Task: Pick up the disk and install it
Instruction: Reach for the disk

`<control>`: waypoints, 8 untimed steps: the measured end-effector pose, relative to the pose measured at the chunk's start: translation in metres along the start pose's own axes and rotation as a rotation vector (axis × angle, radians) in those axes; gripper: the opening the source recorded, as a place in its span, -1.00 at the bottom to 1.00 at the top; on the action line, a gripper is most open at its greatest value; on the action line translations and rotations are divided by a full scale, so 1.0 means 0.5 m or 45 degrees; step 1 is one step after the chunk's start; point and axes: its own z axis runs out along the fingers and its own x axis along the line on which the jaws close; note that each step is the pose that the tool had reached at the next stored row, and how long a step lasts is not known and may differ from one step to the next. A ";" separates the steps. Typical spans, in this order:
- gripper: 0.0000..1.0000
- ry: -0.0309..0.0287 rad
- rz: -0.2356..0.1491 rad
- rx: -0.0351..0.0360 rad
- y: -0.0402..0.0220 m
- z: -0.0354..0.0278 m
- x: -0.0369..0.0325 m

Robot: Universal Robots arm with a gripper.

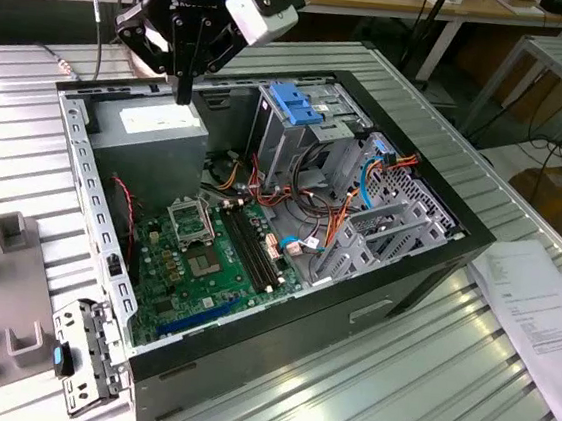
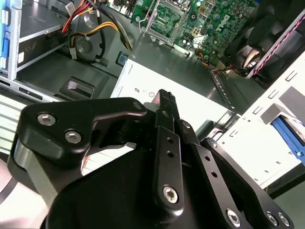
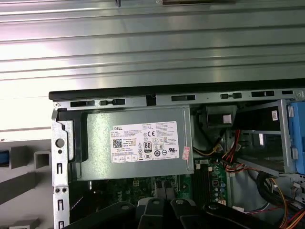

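Open computer case (image 1: 297, 345) lies on tabletop (image 1: 412, 395). Arm hangs over the case's back corner, above the power supply (image 1: 158, 135). Pincer (image 1: 183, 93) points down, pressed together, empty. Disk (image 2: 287, 133), partly seen, sits outside the case wall. Likely stiff, heavyish, shock-sensitive; grip by blue frame edges.

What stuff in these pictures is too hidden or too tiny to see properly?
- First wrist view: a blue piece is cut by the picture's edge, so I cannot tell what it is.
- Second wrist view: the power supply is partly behind the hand.
- Exterior view: the paper sheet has print too small to read, and the edge cuts off its corner.
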 end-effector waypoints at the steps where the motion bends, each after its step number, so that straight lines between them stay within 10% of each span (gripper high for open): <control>1: -0.79 -0.0001 0.000 -0.0002 0.000 0.000 0.001; 8: -0.79 0.0001 0.000 0.0000 0.000 0.000 0.005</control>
